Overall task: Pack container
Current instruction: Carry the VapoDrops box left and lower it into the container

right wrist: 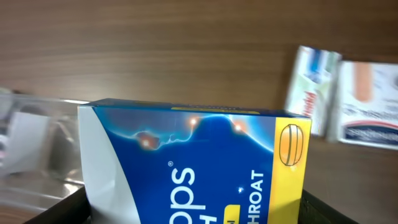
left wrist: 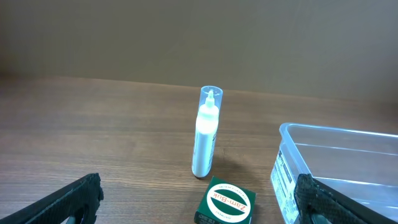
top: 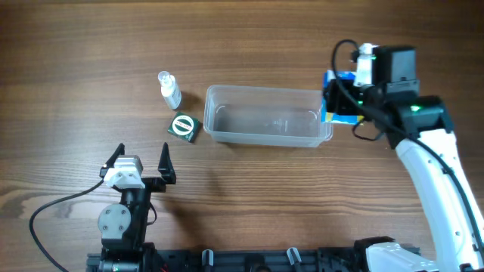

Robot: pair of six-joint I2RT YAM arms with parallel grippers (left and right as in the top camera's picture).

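The container point(top: 265, 117) sits empty on the table point(top: 76, 60). Our right claw point(top: 342, 98) grips a blue-and-yellow box point(right wrist: 205, 162) just beside the container's right end. If we let go here, the box could clip the rim and fall outside. Our left claw point(top: 141, 156) is spread wide, holding nothing.

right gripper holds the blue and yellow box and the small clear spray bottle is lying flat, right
No: the small clear spray bottle stands upright, as the left wrist view shows. The right gripper does hold the blue and yellow box.
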